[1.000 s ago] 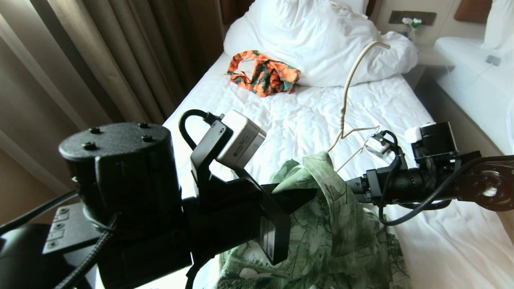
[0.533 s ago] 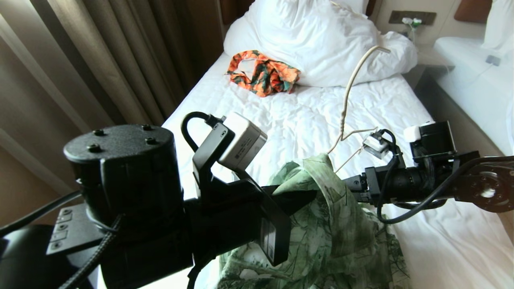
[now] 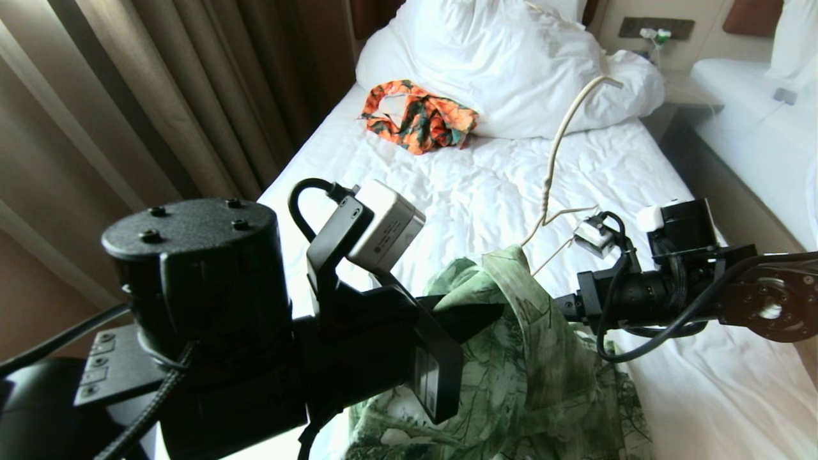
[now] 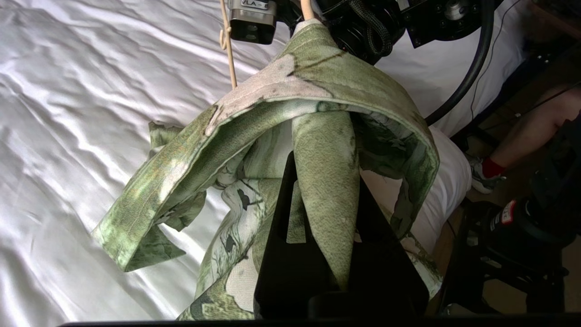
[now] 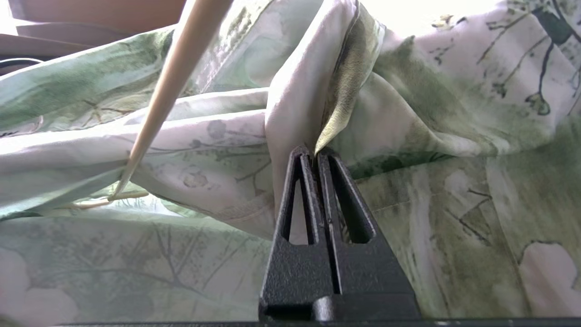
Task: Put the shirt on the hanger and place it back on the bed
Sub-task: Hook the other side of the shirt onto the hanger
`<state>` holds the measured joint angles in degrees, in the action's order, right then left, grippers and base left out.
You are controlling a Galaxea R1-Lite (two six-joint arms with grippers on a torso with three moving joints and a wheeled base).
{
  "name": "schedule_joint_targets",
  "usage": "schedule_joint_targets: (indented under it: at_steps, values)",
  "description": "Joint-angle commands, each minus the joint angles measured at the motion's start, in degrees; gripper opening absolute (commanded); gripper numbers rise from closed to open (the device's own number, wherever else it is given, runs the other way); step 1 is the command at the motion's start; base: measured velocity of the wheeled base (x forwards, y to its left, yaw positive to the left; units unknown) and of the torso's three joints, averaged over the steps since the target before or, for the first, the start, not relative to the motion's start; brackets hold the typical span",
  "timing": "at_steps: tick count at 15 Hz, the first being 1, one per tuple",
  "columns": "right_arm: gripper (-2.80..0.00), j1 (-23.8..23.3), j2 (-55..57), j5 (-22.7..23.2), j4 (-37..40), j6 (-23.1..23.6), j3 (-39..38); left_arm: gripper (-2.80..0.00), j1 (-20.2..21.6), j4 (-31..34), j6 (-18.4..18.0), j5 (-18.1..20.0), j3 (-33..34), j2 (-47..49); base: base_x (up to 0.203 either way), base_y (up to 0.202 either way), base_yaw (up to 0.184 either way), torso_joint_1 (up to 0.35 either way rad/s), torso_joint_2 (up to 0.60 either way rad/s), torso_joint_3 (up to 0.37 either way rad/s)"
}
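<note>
The light green flowered shirt (image 3: 530, 370) hangs bunched between my two arms above the bed (image 3: 486, 185). My left gripper (image 4: 322, 172) is shut on a thick fold of it; in the head view this gripper (image 3: 476, 313) sits at the shirt's left side. My right gripper (image 5: 315, 152) is shut on a thin fold of the shirt (image 5: 408, 104), and in the head view its fingers are hidden behind the cloth. The cream wire hanger (image 3: 551, 160) rises out of the shirt's top, hook up. Its wire (image 5: 172, 86) crosses just beside the right gripper.
An orange-and-dark-green garment (image 3: 418, 115) lies by the bunched white duvet (image 3: 505, 64) at the head of the bed. Curtains (image 3: 128, 96) hang on the left, and a second white bed (image 3: 754, 128) stands on the right. A person's leg (image 4: 531, 131) shows beside the bed.
The right arm has edged slightly left toward the shirt. The hanger's hook has dipped a little. The left arm and the shirt's hang look the same.
</note>
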<state>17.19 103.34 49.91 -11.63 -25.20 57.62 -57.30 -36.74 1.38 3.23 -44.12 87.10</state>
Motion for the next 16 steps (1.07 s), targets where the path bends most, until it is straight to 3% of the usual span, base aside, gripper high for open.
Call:
schedule_joint_targets:
  at_steps: [1, 6, 13, 16]
  values:
    - [-2.80, -0.1, -0.3, 0.3, -0.1, -0.1, -0.1, -2.80, 0.0, -0.2, 0.0, 0.0, 0.0, 0.0, 0.000, 0.000, 0.000, 0.000, 0.00, 0.000]
    - [-2.80, -2.2, -1.1, -2.0, 0.0, 0.0, -0.9, -2.80, -0.4, -0.2, 0.0, -0.1, 0.0, 0.0, 0.000, 0.000, 0.000, 0.000, 0.00, 0.000]
    - [-2.80, -10.0, -3.0, -2.7, 0.0, -0.2, -2.4, -2.80, -0.2, -0.3, 0.1, -0.5, -0.4, 1.7, 0.000, 0.000, 0.000, 0.000, 0.00, 0.000]
    - [-2.80, -8.9, -2.4, -2.5, 0.5, -0.3, -2.5, -2.80, -0.3, -0.2, 0.0, -0.5, -1.3, 2.3, 0.000, 0.000, 0.000, 0.000, 0.00, 0.000]
